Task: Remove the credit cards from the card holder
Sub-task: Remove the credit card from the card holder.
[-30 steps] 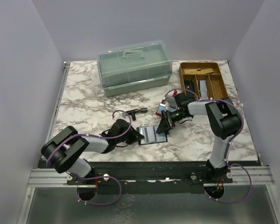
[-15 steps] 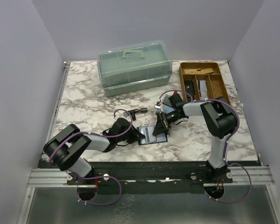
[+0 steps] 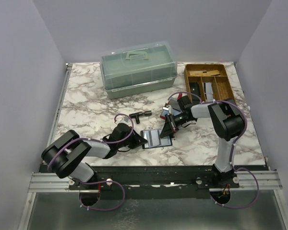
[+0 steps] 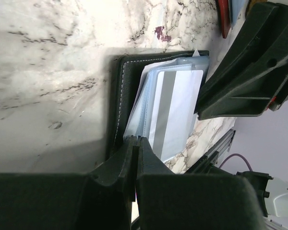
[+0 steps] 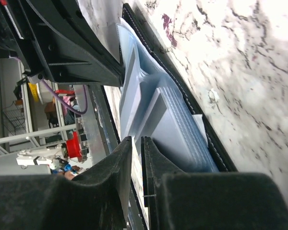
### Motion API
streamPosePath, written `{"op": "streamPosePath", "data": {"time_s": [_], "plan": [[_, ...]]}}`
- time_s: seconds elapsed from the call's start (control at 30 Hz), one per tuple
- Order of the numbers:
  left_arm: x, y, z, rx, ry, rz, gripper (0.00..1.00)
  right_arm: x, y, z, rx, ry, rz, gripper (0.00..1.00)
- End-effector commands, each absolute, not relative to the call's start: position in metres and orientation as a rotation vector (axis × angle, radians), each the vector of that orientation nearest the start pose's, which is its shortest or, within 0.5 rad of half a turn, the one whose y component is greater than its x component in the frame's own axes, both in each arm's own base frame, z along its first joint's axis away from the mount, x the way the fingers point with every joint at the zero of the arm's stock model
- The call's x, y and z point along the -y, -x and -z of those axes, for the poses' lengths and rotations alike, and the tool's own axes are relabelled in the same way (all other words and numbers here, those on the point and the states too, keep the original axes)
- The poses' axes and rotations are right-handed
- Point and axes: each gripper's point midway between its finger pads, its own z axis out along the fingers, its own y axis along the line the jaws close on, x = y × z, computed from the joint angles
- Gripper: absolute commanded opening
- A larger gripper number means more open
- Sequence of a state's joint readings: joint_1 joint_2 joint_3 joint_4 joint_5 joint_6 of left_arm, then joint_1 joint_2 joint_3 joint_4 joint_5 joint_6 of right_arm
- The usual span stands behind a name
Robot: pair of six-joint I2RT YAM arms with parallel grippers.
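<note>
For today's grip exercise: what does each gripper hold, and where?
Left gripper pinches the card holder by its edge; right gripper, at the cards: cannot tell.

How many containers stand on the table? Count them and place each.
2. The green lidded box stands at the back centre; the wooden tray lies at the back right. No other container appears hidden.
</note>
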State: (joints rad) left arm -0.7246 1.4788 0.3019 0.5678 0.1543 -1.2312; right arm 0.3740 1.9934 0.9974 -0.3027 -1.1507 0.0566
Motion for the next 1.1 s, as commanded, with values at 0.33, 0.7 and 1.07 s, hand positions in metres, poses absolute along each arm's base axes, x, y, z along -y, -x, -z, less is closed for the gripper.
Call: {"op": "streamPosePath", "data": {"time_s": [0.33,0.7,1.07], "plan": [[0.25,-0.192,0.009,-2.557,0.516,1.024,0.0,-0.272,-0.226,-0.036,-2.503,0.69,-1.792,0.62],[0.256,-0.192,0.008,-2.555,0.516,1.035,0.0,-0.284,-0.215,-0.031,-2.463,0.815,-1.708,0.6],[0.26,-0.191,0.008,-2.561,0.502,1.036,0.0,-0.287,-0.217,-0.033,-2.526,0.732,-1.76,0.25]]}}
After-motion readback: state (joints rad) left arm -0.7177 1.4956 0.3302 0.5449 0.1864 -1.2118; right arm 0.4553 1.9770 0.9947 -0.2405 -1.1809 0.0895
